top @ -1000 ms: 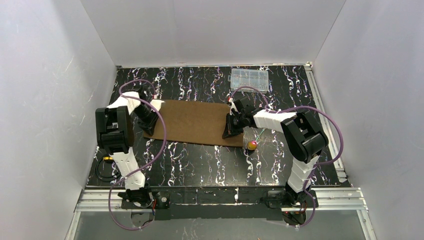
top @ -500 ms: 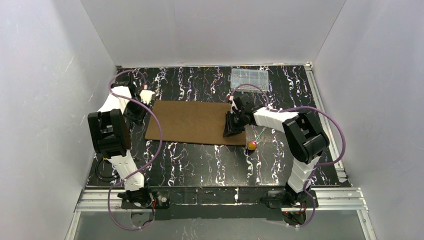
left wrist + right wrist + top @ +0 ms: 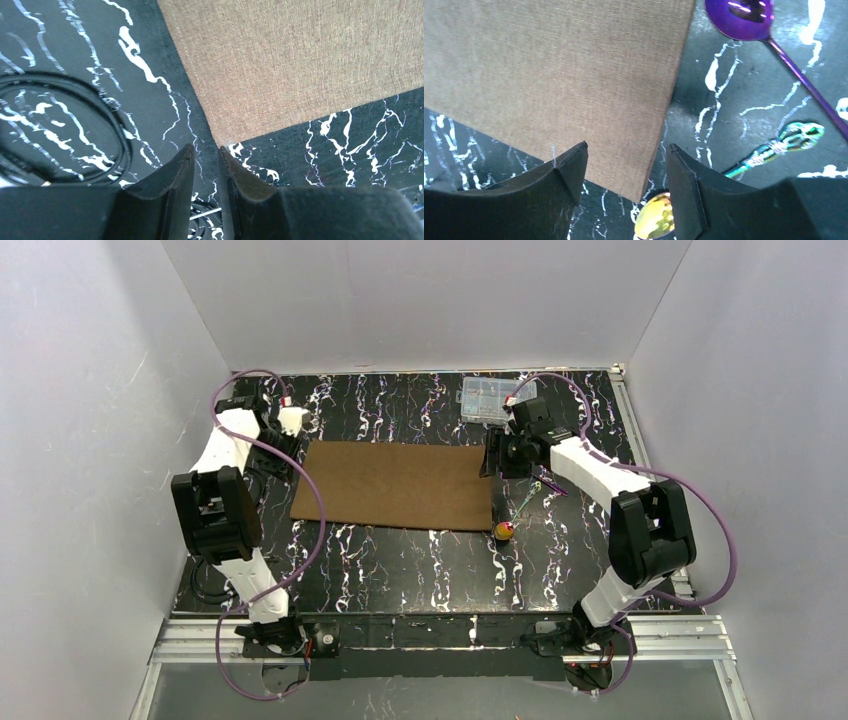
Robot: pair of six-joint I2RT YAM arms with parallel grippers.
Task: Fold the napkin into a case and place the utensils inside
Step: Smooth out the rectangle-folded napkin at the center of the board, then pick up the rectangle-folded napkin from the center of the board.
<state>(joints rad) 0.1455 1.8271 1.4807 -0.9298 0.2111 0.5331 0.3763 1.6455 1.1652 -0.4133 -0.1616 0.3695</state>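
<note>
The brown napkin lies flat as a long rectangle in the middle of the table. My left gripper hovers just off its near-left corner. In the left wrist view the left gripper has its jaws a narrow gap apart with only table between them, and the napkin corner sits just beyond the tips. My right gripper is open above the right end of the napkin. Right of the cloth lie the utensils: a purple-headed one and a gold-headed one, whose head also shows from above.
A clear plastic compartment box stands at the back, close behind the right arm. A black cable loop lies on the table left of the napkin. White walls enclose the black marbled table on three sides.
My right gripper opened, let go of the napkin's right end and pulled back to the right. My left gripper drew back-left off the cloth. The napkin now lies flat.
</note>
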